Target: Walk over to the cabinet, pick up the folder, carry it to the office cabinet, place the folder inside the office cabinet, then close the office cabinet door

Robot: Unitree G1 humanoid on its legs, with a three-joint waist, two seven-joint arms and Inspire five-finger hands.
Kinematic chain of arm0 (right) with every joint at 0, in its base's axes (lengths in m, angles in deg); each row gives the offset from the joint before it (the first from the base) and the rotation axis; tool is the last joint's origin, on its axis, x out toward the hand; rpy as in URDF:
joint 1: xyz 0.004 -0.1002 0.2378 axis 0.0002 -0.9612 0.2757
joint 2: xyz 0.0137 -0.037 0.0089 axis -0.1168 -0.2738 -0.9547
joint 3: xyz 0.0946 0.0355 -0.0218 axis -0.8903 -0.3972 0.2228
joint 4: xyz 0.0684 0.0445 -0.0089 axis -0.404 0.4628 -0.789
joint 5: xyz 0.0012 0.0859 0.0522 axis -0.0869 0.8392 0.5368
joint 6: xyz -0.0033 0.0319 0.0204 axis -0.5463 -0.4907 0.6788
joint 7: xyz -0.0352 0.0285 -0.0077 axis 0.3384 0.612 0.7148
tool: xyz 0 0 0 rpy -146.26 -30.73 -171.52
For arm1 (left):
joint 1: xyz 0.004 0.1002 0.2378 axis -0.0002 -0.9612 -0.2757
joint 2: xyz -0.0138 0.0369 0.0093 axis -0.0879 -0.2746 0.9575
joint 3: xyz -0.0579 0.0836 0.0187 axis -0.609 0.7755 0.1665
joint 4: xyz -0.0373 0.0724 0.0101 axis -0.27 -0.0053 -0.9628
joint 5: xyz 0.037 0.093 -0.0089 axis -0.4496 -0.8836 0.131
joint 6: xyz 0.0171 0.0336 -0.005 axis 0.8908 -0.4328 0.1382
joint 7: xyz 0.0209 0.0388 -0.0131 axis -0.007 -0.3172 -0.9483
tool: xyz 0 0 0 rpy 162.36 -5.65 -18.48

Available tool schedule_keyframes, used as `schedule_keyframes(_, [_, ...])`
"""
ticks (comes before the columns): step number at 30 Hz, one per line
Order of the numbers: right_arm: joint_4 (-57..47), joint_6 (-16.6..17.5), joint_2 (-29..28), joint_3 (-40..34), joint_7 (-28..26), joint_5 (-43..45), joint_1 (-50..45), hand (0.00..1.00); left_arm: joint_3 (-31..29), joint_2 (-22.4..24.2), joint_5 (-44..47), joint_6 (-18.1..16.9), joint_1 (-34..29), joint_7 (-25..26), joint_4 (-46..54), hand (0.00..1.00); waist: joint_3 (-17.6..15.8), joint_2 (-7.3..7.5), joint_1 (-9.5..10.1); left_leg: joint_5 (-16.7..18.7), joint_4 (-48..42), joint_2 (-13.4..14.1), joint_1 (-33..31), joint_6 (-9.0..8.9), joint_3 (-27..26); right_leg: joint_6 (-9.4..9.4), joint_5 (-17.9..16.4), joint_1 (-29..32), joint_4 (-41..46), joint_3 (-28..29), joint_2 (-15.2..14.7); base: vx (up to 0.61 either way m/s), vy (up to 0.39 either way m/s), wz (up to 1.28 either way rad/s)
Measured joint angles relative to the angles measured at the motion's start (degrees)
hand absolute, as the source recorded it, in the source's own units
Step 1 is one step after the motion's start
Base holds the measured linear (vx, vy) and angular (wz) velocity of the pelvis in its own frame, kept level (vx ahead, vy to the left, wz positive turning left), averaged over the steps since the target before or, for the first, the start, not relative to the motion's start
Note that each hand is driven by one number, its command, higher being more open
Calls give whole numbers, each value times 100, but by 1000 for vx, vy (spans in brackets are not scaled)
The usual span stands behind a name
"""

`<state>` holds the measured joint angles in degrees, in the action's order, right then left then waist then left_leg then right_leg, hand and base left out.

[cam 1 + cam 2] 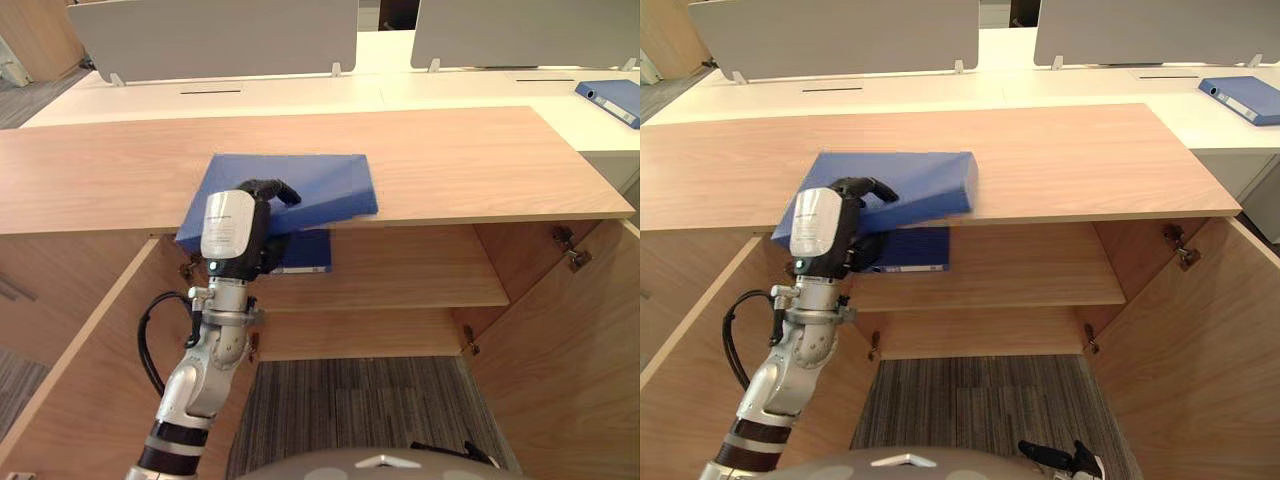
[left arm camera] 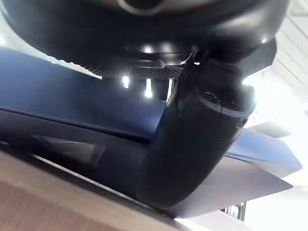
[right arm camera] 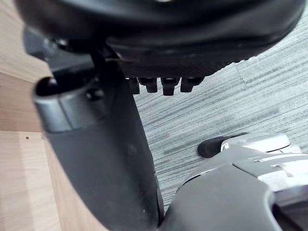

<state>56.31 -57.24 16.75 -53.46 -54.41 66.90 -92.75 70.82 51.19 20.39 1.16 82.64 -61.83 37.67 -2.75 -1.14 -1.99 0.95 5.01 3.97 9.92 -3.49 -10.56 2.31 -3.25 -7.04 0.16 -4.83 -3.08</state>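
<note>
A blue folder (image 1: 300, 185) lies tilted at the front edge of the wooden cabinet top (image 1: 450, 160), with its near left corner hanging out over the edge. My left hand (image 1: 235, 235) is shut on that corner, fingers curled over the upper cover (image 2: 72, 101). Just under the edge, a blue face with a pale label (image 1: 305, 252) shows beside the hand; it belongs to another folder, on the inner shelf. My right hand (image 3: 96, 159) hangs low above the grey carpet, fingers relaxed and holding nothing.
The cabinet below stands open, with one door swung out at the left (image 1: 90, 370) and one at the right (image 1: 570, 340). An inner shelf (image 1: 420, 270) with a blue folder on it spans its width. Another blue folder (image 1: 612, 100) lies on the white desk behind, near grey dividers (image 1: 210, 35).
</note>
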Motion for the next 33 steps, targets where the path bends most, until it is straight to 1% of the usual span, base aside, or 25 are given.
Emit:
schedule_keyframes(2, [-112, -1, -3, 30, 5, 144, -21, 100, -17, 12, 135, -40, -159, -86, 117, 0, 5, -19, -5, 12, 0, -1, -11, -2, -13, 12, 8, 6, -28, 12, 0, -6, 1, -3])
schedule_keyframes(5, [-365, 0, -2, 116, 16, 186, -31, 100, -81, 233, 385, -87, -396, -213, 419, 0, 14, -48, 13, 41, -1, 6, -43, 3, -80, 15, 8, 42, -32, 85, 7, -4, 3, -11])
schedule_keyframes(7, [-794, 10, -61, 174, 36, 222, -52, 100, -88, 423, 840, -163, -432, -222, 693, 0, 15, -60, 42, 59, -4, 12, -67, -2, -163, 15, 9, 108, -15, 172, 21, -6, 3, -17])
schedule_keyframes(8, [-937, 13, -77, 229, 41, 232, -67, 100, -78, 445, 964, -175, -432, -230, 770, 0, 15, -60, 37, 66, -10, 13, -67, -3, -176, 15, 9, 111, -14, 186, 22, -1, 0, -15])
schedule_keyframes(11, [-1773, 81, -253, 350, 52, 397, -176, 100, 74, 711, 1548, -253, -441, -291, 1131, 0, 3, -41, 39, 161, -107, 30, -87, -10, -285, 16, 9, 140, -7, 294, 33, -2, 1, -18])
schedule_keyframes(13, [-2263, 145, -381, 354, 64, 409, -204, 100, 223, 861, 2057, -322, -436, -371, 1348, 0, -7, -34, 31, 207, -167, 35, -126, 2, -341, 16, 8, 203, 21, 361, 34, 2, 2, -20])
schedule_keyframes(14, [-2670, 230, -477, 374, 111, 413, -272, 100, 402, 911, 2521, -396, -434, -463, 1483, 0, -20, -25, 21, 242, -200, 36, -123, 4, -379, 18, 7, 207, 24, 394, 34, 8, 3, -13])
schedule_keyframes(16, [-3122, 241, -541, 438, 148, 441, -290, 100, 557, 985, 3156, -453, -432, -494, 1632, 0, -31, -19, 16, 306, -269, 50, -124, -6, -461, 20, 6, 229, 39, 489, 43, 12, 5, -23])
schedule_keyframes(17, [-3355, 263, -582, 455, 167, 449, -300, 100, 598, 1006, 3461, -470, -424, -551, 1709, 0, -38, -20, 2, 331, -294, 57, -125, -7, -484, 20, 6, 240, 45, 529, 48, 9, -1, -26])
schedule_keyframes(18, [-3751, 280, -650, 473, 181, 468, -364, 100, 629, 1069, 3958, -494, -397, -648, 1774, 0, -44, -22, -11, 353, -326, 63, -133, -3, -513, 20, 6, 263, 55, 576, 53, 3, -6, -20])
schedule_keyframes(19, [-3958, 284, -669, 502, 196, 512, -404, 100, 641, 1108, 4147, -522, -388, -673, 1785, 0, -45, -26, -11, 360, -333, 65, -138, 3, -539, 21, 6, 287, 68, 611, 56, -1, -6, -23])
schedule_keyframes(21, [-4614, 360, -716, 575, 207, 625, -530, 100, 748, 1162, 4805, -533, -362, -752, 1804, 0, -60, -47, -16, 401, -362, 75, -141, 5, -626, 21, 5, 336, 82, 699, 68, -3, -6, -25])
schedule_keyframes(22, [-5016, 399, -778, 568, 227, 628, -582, 100, 818, 1214, 5355, -535, -354, -883, 1809, 0, -62, -60, -39, 420, -385, 77, -176, -1, -642, 23, 5, 398, 106, 752, 72, -4, -6, -18])
schedule_keyframes(23, [-5113, 404, -795, 565, 235, 628, -593, 100, 836, 1223, 5475, -534, -348, -913, 1809, 0, -64, -63, -43, 425, -396, 78, -189, -4, -649, 24, 5, 410, 109, 765, 73, -2, -7, -19])
schedule_keyframes(25, [-5899, 464, -897, 579, 254, 630, -708, 100, 983, 1308, 6466, -533, -335, -1079, 1811, 0, -91, -98, -94, 460, -448, 83, -207, -9, -754, 27, 7, 491, 165, 884, 80, 1, -3, -23])
schedule_keyframes(26, [-5988, 469, -905, 584, 252, 630, -718, 100, 998, 1313, 6573, -532, -329, -1099, 1810, 0, -94, -103, -104, 466, -455, 84, -205, -12, -761, 27, 7, 493, 169, 897, 81, 0, -4, -23])
schedule_keyframes(28, [-6625, 490, -960, 577, 266, 632, -750, 100, 1076, 1315, 7256, -531, -282, -1244, 1815, 0, -96, -123, -157, 514, -501, 98, -194, -20, -797, 29, 7, 520, 189, 995, 94, -4, -6, -19])
schedule_keyframes(29, [-6625, 490, -960, 577, 266, 632, -750, 100, 1076, 1315, 7256, -531, -282, -1244, 1815, 0, -96, -123, -157, 514, -501, 98, -194, -20, -797, 29, 7, 520, 189, 995, 94, -8, -10, -21])
schedule_keyframes(30, [-7099, 529, -962, 568, 299, 633, -752, 100, 1088, 1313, 7617, -531, -278, -1354, 1817, 0, -94, -127, -165, 532, -525, 109, -192, -18, -813, 31, 8, 549, 215, 1050, 100, -11, -5, -18])
schedule_keyframes(33, [-7864, 726, -943, 553, 338, 636, -740, 100, 1103, 1299, 8059, -521, -292, -1466, 1816, 0, -88, -139, -165, 543, -530, 127, -195, -23, -889, 33, 10, 603, 244, 1133, 110, -17, -4, -15])
